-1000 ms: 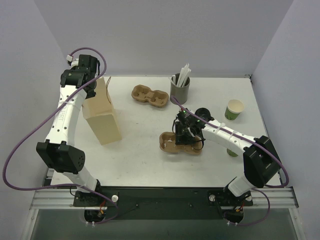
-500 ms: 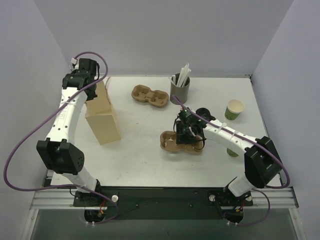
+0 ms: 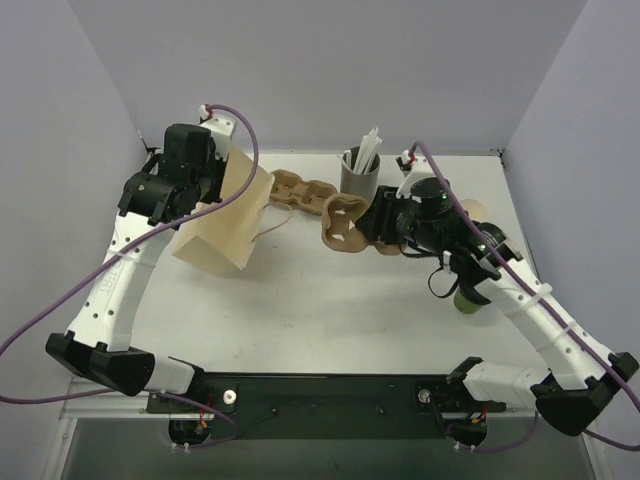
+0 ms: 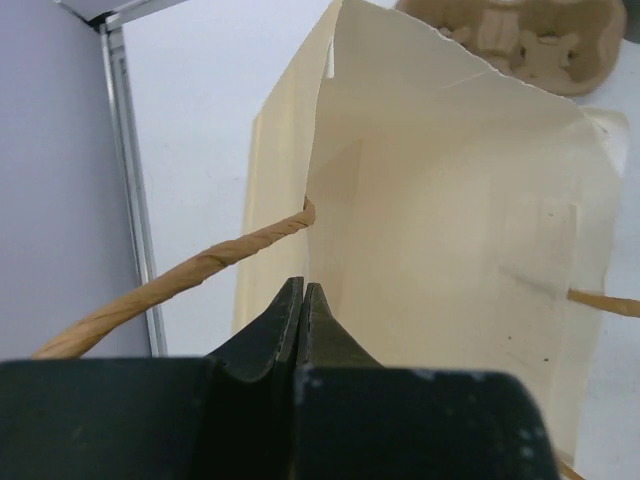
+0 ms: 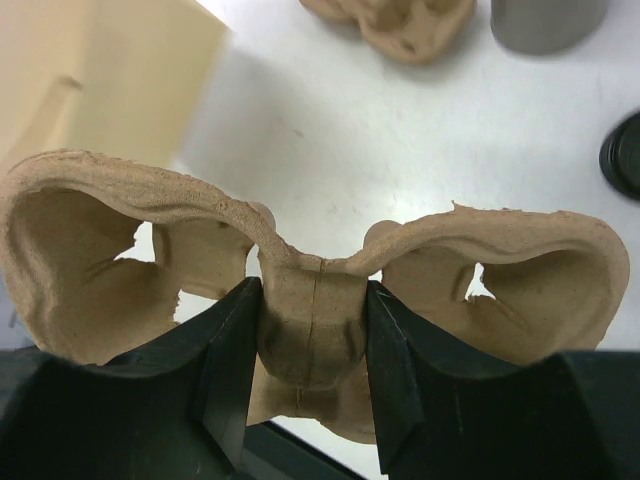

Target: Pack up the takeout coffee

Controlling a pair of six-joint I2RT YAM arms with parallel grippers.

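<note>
Pinched flat in the left end effector (image 4: 303,300): the top rim of a tan paper bag (image 3: 225,225), right beside the root of one twisted-paper handle (image 4: 190,275). Jaws pressed fully together on the paper edge. Bag tipped over at a slant, mouth gaping wide toward the wrist camera and its inside in plain view. Upper corner close to the back of the desk (image 3: 300,310), lower end near the left wall. Cannot tell whether that lower end touches the desk.

Clamped in the right end effector (image 5: 312,320): a pulp cup carrier (image 3: 345,222), gripped by its central post, one finger on each side, both cup wells free. Held above the desk, just in front of the grey cup of straws (image 3: 360,180) and well apart from the bag's mouth.

Flat on the desk by the back edge, between the bag's upper corner and the grey cup: a second pulp carrier (image 3: 300,190).

Far right, near the right wall and mostly hidden behind the right wrist: the green paper cup (image 3: 477,207), only a sliver of cream rim showing, standing apart from both carriers. At the right border of the right wrist view: a black lid (image 5: 628,155), cut off by the frame, lying on the desk. Under the right forearm: a green object (image 3: 466,299), too covered to name.

A broad stretch of white desk between bag and held carrier, and across the near half in front of both arms. Walls tight along the left, back and right edges.
</note>
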